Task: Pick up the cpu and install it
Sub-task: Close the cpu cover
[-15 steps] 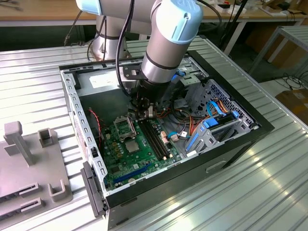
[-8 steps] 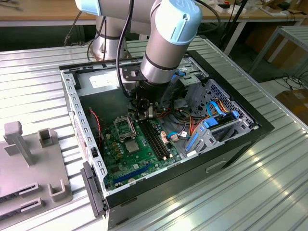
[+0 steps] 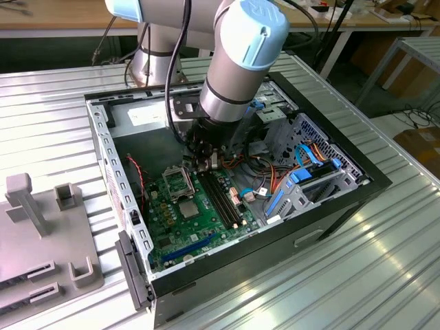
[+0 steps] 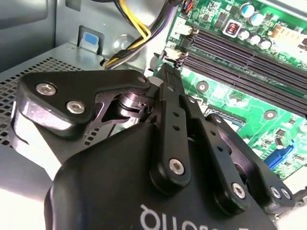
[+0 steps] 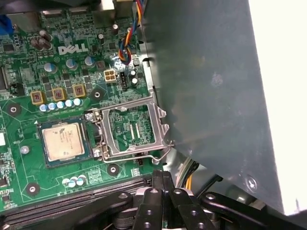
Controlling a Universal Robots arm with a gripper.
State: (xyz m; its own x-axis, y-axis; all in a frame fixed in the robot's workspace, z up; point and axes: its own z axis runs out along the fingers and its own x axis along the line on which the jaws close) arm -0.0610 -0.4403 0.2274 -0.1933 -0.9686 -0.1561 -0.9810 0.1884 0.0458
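Note:
The cpu (image 5: 62, 141), a small square chip with a silver-grey top, lies flat in its socket on the green motherboard (image 5: 29, 72). In the exterior view the cpu (image 3: 187, 208) shows as a pale square in the middle of the board. Beside it the metal socket frame (image 5: 132, 129) is flipped open, with its wire lever loose along one edge. My gripper (image 5: 160, 176) hangs over the end of the black memory slots (image 4: 230, 52), a short way from the open frame. In the second wrist view the gripper (image 4: 169, 67) has its fingers pressed together with nothing between them.
The open computer case (image 3: 344, 206) lies on a ribbed metal table (image 3: 385, 275). A grey case wall (image 5: 211, 86) rises close beside the socket frame. Bundled cables (image 3: 302, 165) and a drive cage fill the case's right in the exterior view. A grey fixture (image 3: 41, 227) stands at the exterior view's left.

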